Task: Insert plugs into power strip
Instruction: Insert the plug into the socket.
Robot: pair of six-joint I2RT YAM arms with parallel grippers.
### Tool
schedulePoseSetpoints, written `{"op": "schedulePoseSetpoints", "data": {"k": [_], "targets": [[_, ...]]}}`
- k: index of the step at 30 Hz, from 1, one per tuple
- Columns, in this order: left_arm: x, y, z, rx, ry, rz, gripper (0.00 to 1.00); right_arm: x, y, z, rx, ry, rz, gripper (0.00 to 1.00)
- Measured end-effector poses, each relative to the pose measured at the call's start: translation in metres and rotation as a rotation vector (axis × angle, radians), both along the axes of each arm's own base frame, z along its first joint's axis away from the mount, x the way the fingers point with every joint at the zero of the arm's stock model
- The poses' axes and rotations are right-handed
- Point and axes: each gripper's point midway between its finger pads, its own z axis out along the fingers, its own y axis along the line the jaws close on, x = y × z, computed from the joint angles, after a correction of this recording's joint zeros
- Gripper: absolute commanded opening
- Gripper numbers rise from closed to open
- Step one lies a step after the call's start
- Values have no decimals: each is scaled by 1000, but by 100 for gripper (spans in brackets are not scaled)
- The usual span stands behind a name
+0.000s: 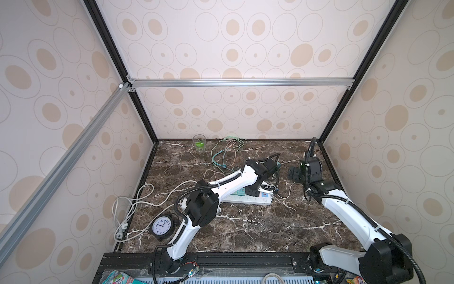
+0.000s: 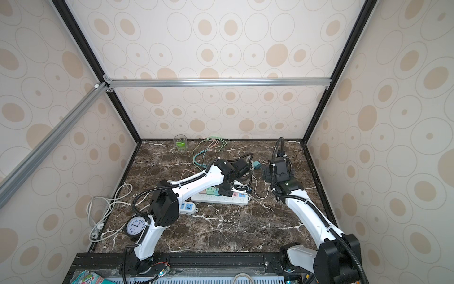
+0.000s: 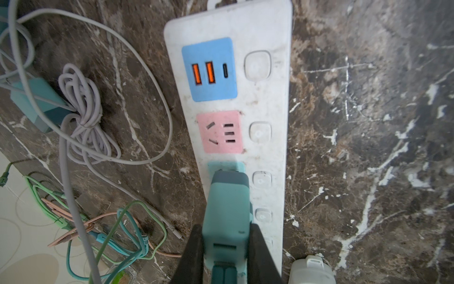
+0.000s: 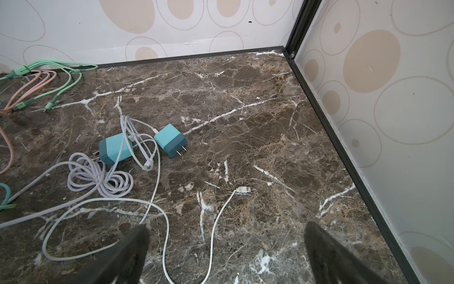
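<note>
In the left wrist view my left gripper (image 3: 226,228) is shut on a teal plug (image 3: 227,196). The plug's dark front end rests on the mint socket (image 3: 226,166) of the white power strip (image 3: 275,103); its prongs are hidden. The pink socket (image 3: 221,131) and the blue USB block (image 3: 208,70) are bare. In a top view a mint green plug (image 2: 210,190) stands in the strip beside that gripper (image 2: 226,191). My right gripper (image 4: 226,227) hangs open over bare marble, apart from two loose teal plugs (image 4: 115,148) (image 4: 170,140) among white cables.
Green, pink and teal cables (image 1: 226,152) tangle at the back. A glass (image 1: 199,142) stands by the back wall, and a round clock (image 1: 162,226) sits beside the left arm's base. A second small strip (image 2: 188,207) and its white cord (image 1: 127,209) lie at the left.
</note>
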Motion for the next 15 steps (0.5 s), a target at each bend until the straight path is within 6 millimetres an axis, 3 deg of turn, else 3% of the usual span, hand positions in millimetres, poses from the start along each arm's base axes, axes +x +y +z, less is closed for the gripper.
{"op": "schedulePoseSetpoints", "data": {"k": [15], "targets": [[-1, 1, -1, 4, 3, 8, 0, 3, 1, 2, 0, 3, 5, 100]]}}
